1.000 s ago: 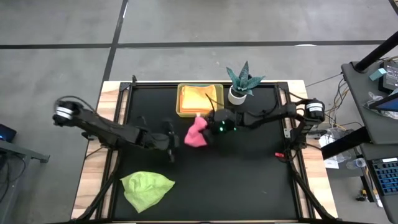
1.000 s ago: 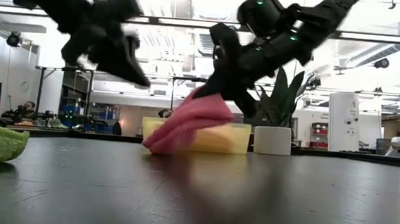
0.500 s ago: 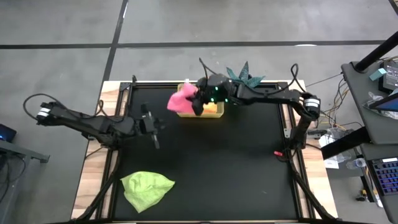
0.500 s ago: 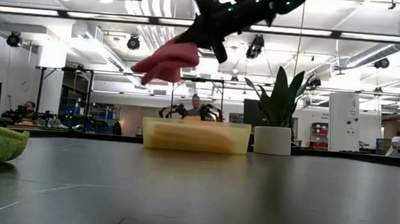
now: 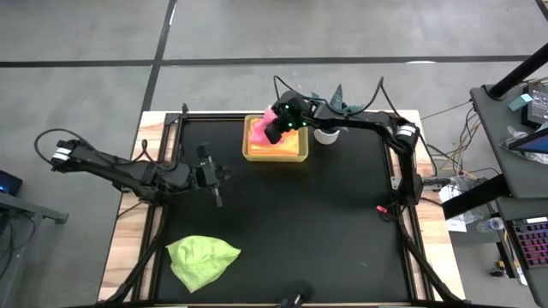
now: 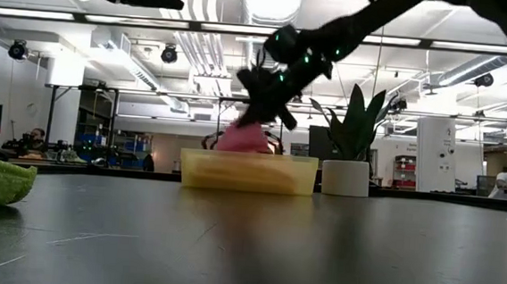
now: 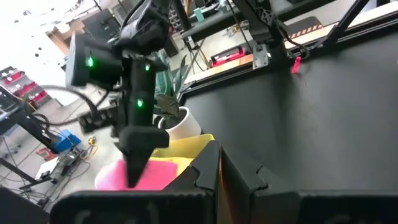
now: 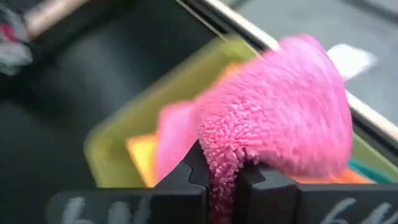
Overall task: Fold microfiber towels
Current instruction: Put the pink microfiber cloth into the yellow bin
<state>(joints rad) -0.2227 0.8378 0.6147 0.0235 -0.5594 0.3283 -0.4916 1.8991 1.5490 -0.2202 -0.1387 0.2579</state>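
Note:
A pink microfiber towel [image 8: 280,118] hangs bunched over the yellow tray [image 5: 250,154] at the table's far edge, with my right gripper [image 5: 274,133] shut on it. Its lower end [image 6: 243,139] dips behind the tray's rim. An orange-yellow towel [image 8: 142,155] lies in the tray under it. A lime green towel [image 5: 203,259] lies crumpled on the table near the front left. My left gripper [image 5: 214,188] hovers shut and empty, left of the table's centre and high above it. My right gripper pinches a bunched fold of the pink towel [image 8: 219,163] between its two fingers. The fingers slant down from the table's right side, over the tray. The towel hangs slack ahead of and below them; the tray's wall hides whether its lower end rests inside.
A small spiky plant in a white pot [image 5: 325,134] stands right beside the tray, under my right arm. The black mat [image 5: 325,231] is bare in the middle and on the right. People and benches show in the room beyond the table.
My right gripper has lifted the pink towel clear of the table's middle, carried it toward the far edge, swung it over the tray and lowered it there. My left gripper has drawn back toward the table's left edge and risen, staying shut, then kept still.

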